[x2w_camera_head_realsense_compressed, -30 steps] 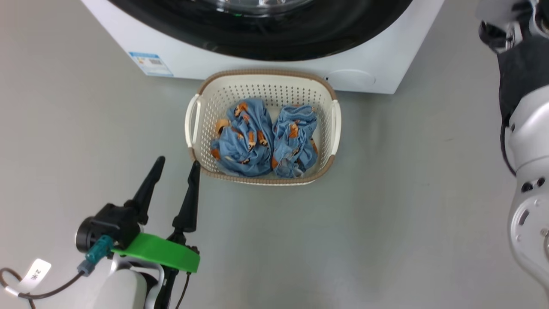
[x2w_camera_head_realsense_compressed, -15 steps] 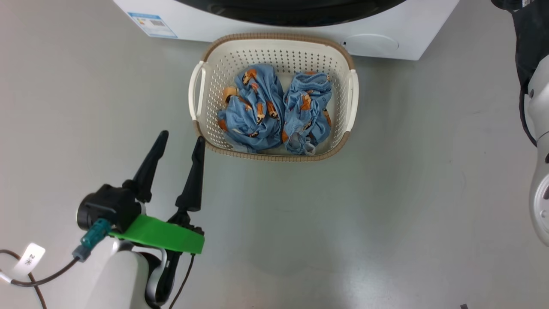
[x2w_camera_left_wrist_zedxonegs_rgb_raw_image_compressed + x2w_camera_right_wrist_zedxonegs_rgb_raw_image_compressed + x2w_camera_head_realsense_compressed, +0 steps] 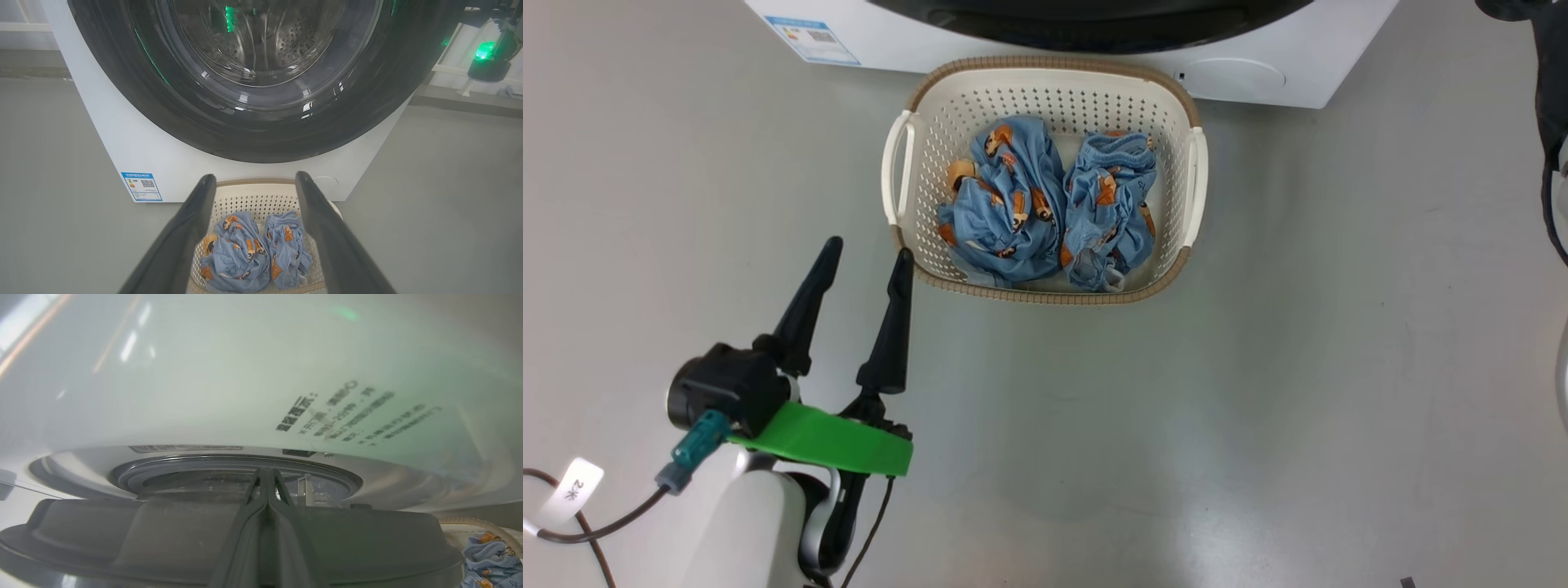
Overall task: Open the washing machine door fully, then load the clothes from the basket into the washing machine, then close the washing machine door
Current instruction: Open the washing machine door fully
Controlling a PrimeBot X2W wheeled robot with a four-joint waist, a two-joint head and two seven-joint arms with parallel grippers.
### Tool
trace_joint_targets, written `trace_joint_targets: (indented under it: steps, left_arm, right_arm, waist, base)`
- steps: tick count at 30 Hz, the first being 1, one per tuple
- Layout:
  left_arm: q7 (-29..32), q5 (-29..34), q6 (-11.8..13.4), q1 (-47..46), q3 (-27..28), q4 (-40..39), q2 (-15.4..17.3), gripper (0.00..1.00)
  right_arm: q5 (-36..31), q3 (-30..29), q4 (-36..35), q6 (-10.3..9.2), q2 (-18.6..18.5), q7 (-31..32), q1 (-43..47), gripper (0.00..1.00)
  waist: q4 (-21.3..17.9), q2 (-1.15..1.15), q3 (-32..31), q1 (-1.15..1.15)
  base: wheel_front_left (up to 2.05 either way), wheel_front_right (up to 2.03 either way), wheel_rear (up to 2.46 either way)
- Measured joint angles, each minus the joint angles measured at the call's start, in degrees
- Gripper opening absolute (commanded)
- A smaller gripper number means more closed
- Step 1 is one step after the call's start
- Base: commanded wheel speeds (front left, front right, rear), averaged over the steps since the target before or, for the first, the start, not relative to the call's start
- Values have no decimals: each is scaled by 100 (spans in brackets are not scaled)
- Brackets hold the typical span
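Note:
The cream basket [image 3: 1045, 297] stands on the floor before the white washing machine [image 3: 890, 51] and holds the two light-blue clothes [image 3: 1005, 214]. My left gripper [image 3: 869, 247] hovers open and empty just left of the basket's near corner. Its wrist view looks between the fingers [image 3: 255, 176] at the clothes [image 3: 239, 255], the basket [image 3: 253, 200] and the black washing machine door [image 3: 163, 106]. My right gripper [image 3: 267, 472] is shut, its tips in the narrow gap between the door's rim [image 3: 122, 535] and the machine's white front [image 3: 204, 375]. It holds nothing.
A blue label sticker [image 3: 813, 37] marks the machine's lower left front. Bare grey floor [image 3: 1258, 367] lies around the basket. My right arm's dark sleeve [image 3: 1550, 90] rises at the right edge. A green light [image 3: 486, 61] on my right wrist shines right of the machine.
The head camera has tilted, so machine and basket sit higher in the picture than a second ago. Basket and clothes lie as before. The left gripper stays open, almost still.

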Motion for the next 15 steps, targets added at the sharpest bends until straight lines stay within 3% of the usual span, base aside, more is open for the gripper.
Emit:
trace_joint_targets:
  steps: [15]
  left_arm:
    - [0,0,0,18,0,-116,-1,100]
  right_arm:
    - [301,43,-978,-8,65,2421,693,0]
  waist:
    - [4,0,-280,0]
  base:
    - [0,0,0]
